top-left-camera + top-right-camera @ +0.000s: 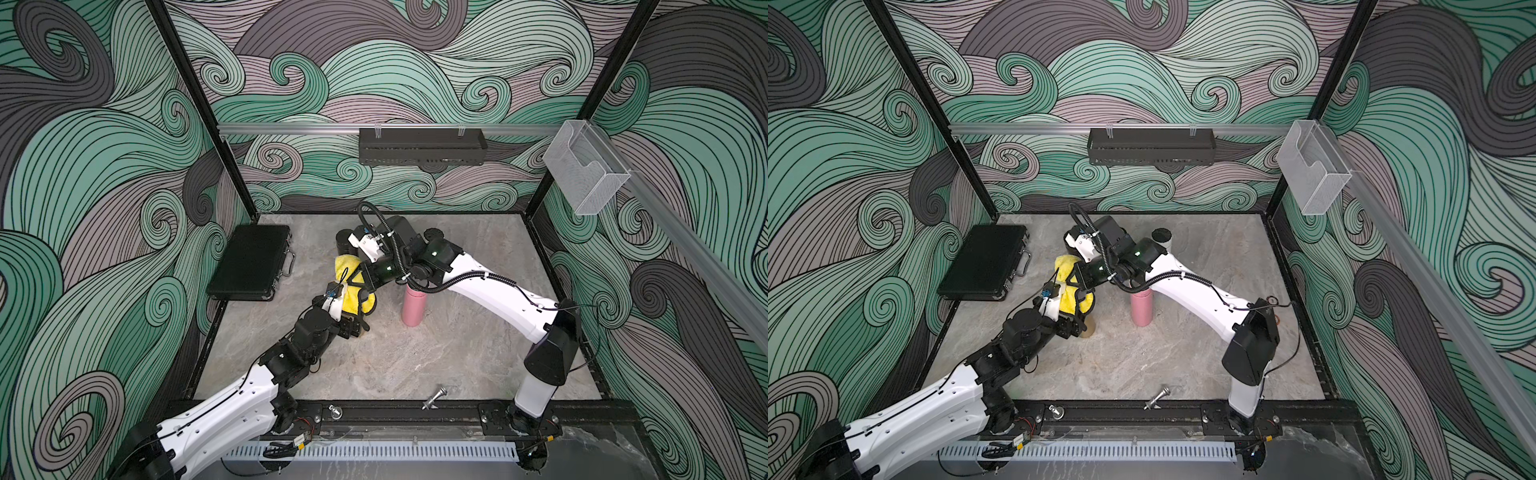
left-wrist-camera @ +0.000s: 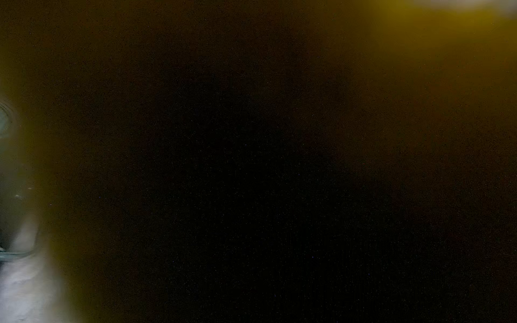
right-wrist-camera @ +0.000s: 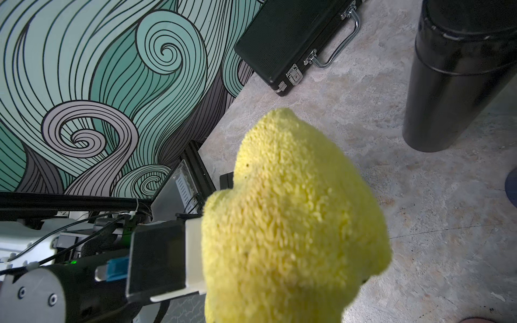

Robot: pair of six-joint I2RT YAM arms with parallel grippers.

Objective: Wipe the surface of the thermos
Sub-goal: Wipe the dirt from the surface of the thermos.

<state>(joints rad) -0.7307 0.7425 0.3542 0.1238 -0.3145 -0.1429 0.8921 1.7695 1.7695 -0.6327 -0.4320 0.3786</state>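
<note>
Swirly green and grey walls (image 1: 83, 174) stand around my grey stone table (image 1: 415, 365). My right pincer (image 1: 360, 291) is closed tight on a fluffy yellow cloth (image 3: 291, 223), up over the middle of the table. My left pincer (image 1: 353, 328) sits just under the cloth, and I cannot tell if it is open or closed. My left wrist view is almost all dark, with a yellow blur. A pink thermos (image 1: 413, 309) stands upright under my right arm, apart from the cloth and both pincers. My right wrist view shows a black thermos (image 3: 453, 84) standing close by, and a black case (image 3: 293, 42) with shiny clasps. A tan round thing (image 1: 1088, 329) peeks out beside my left pincer in a top view; I cannot tell what it is.
</note>
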